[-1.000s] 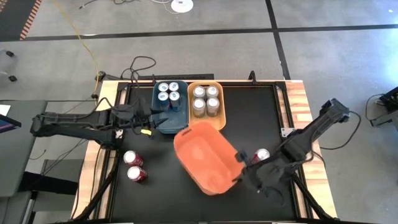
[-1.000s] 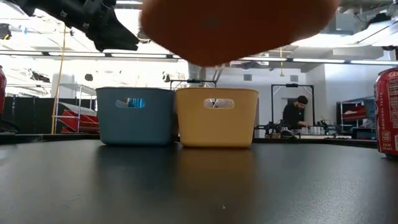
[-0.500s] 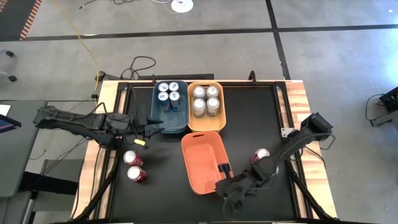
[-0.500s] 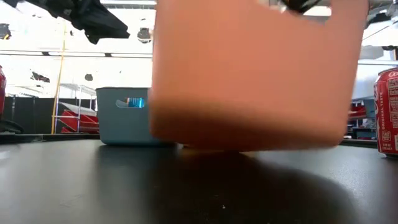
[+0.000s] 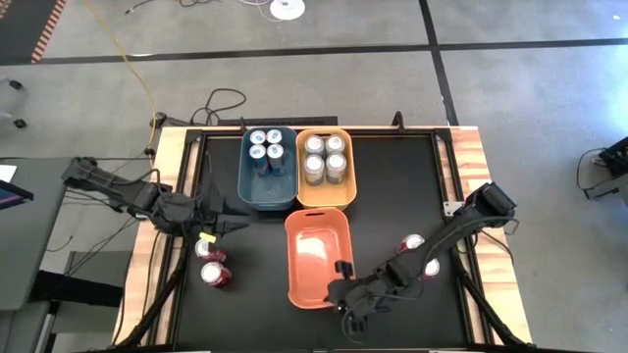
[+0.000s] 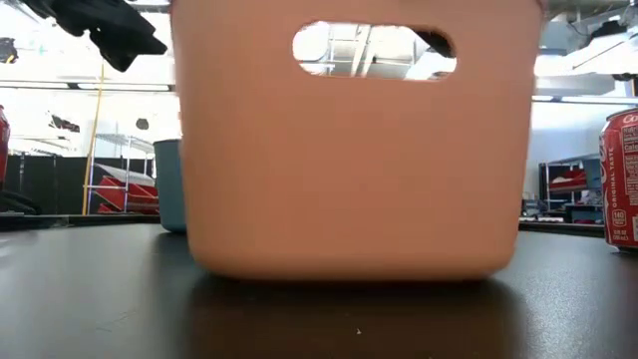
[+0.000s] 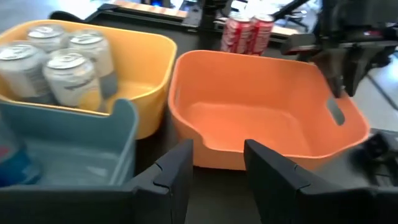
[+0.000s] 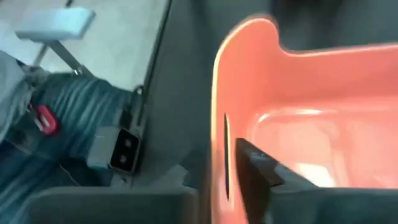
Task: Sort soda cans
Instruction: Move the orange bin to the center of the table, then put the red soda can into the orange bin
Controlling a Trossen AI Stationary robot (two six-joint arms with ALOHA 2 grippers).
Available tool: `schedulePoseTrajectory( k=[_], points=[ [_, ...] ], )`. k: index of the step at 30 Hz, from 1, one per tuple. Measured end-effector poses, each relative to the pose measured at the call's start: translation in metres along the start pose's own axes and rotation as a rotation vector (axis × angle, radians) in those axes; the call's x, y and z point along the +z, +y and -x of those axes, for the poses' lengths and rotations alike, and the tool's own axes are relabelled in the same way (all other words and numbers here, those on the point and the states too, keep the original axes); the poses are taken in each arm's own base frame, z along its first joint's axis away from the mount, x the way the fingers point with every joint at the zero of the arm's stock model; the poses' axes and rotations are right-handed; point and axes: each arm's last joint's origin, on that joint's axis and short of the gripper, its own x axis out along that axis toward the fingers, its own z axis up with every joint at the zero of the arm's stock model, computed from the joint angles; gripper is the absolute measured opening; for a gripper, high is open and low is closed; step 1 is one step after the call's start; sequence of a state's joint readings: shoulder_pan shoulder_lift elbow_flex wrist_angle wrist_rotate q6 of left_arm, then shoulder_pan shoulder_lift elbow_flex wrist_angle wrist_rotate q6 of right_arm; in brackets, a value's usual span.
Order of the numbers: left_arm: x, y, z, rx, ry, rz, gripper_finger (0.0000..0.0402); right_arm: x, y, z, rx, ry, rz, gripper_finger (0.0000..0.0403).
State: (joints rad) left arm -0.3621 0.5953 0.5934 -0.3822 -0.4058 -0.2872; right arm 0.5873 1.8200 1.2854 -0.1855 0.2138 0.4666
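A: Right gripper first. In the right wrist view one dark finger is seen inside the wall of the orange plastic bin, next to the handle slot; the other finger is hidden behind that wall. The wall is taken to be pinched between them.

B: From above, that grip is placed at the bin's near right corner. The bin is seen standing upright on the black table, just in front of the yellow-orange plastic bin.

A: In the low view almost everything is blocked by the orange bin; only a sliver of the teal plastic bin is shown beside it.

B: Left gripper now: its fingers are parted and nothing is held. It is hung over the table's left side, near the teal bin's front corner.

A: The cans, then. Four dark blue cans are counted in the teal bin, four silver cans in the yellow-orange one.

B: Two red cans are stood at the left front, two more red cans at the right beside the right arm. None is seen in the orange bin, as the left wrist view confirms.
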Motion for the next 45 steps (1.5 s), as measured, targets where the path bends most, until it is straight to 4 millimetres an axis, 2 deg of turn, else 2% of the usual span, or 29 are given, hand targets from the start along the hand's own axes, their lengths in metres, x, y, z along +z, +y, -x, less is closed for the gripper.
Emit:
schedulePoseTrajectory(
  k=[7, 11, 14, 17, 21, 25, 28, 31, 34, 38, 45],
  points=[
    [0.001, -0.008, 0.000, -0.055, -0.012, -0.010, 0.0202, 0.012, 0.002, 0.009, 0.028, -0.046, 0.015, 0.0234],
    [0.016, -0.011, 0.005, -0.069, -0.043, -0.033, 0.0254, 0.029, 0.006, 0.030, 0.042, -0.107, 0.080, 0.0273],
    [0.028, -0.012, 0.012, -0.063, 0.044, -0.055, 0.0284, 0.046, 0.005, 0.061, -0.033, -0.229, 0.148, 0.0277],
    [0.026, -0.008, 0.014, 0.107, 0.264, 0.003, 0.0300, 0.061, -0.004, 0.088, -0.249, -0.368, 0.126, 0.0275],
    [0.024, -0.007, 0.014, 0.260, 0.430, 0.127, 0.0302, 0.071, -0.021, 0.105, -0.424, -0.431, 0.114, 0.0275],
    [0.023, -0.013, 0.011, 0.226, 0.590, 0.231, 0.0301, 0.081, -0.038, 0.117, -0.469, -0.463, 0.080, 0.0275],
    [0.023, -0.018, 0.009, 0.208, 0.682, 0.269, 0.0301, 0.083, -0.049, 0.118, -0.509, -0.440, 0.076, 0.0275],
    [0.018, -0.019, 0.011, 0.268, 0.775, 0.265, 0.0301, 0.079, -0.059, 0.106, -0.544, -0.422, 0.077, 0.0275],
    [0.014, -0.022, 0.010, 0.298, 0.827, 0.287, 0.0301, 0.078, -0.072, 0.098, -0.566, -0.387, 0.082, 0.0275],
    [0.012, -0.028, 0.013, 0.288, 0.853, 0.346, 0.0300, 0.080, -0.084, 0.097, -0.590, -0.371, 0.055, 0.0275],
    [0.005, -0.039, 0.021, 0.314, 0.891, 0.391, 0.0302, 0.079, -0.086, 0.097, -0.575, -0.353, 0.059, 0.0275]
  ],
)
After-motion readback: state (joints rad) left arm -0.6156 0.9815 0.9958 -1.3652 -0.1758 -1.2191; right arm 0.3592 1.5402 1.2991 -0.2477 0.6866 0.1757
